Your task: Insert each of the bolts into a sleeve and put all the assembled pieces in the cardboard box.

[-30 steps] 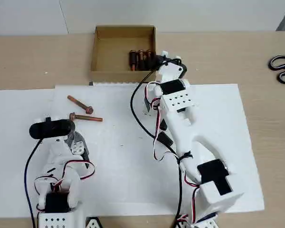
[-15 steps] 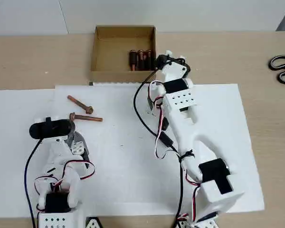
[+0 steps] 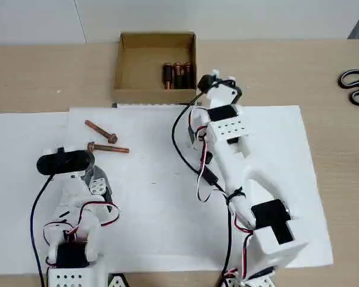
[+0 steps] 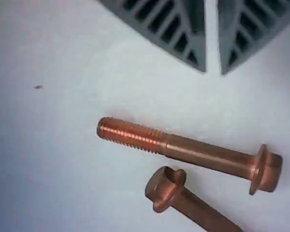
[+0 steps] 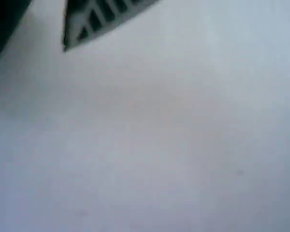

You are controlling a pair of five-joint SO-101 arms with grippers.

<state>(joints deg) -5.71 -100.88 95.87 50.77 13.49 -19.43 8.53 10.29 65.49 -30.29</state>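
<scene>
The cardboard box (image 3: 131,66) stands at the far middle of the table, with three sleeved bolts (image 3: 178,74) side by side against its right wall. Two bare copper bolts (image 3: 101,131) (image 3: 108,147) lie on the white paper left of centre. In the left wrist view they are one whole bolt (image 4: 193,152) and the head end of the other (image 4: 166,188). My left gripper (image 4: 211,53) (image 3: 94,175) rests just short of them, its jaws a narrow slit apart and holding nothing. My right gripper (image 3: 194,127) hangs over the paper, just in front of the box's near right corner.
White paper (image 3: 275,131) covers most of the table in front of the box. Black-handled scissors (image 3: 356,85) lie at the far right edge. The right arm stretches from the near right toward the box, with wires looping on its left side.
My right arm has drawn back from over the box's right side, toward the near right. The left arm and the loose bolts have not moved.
</scene>
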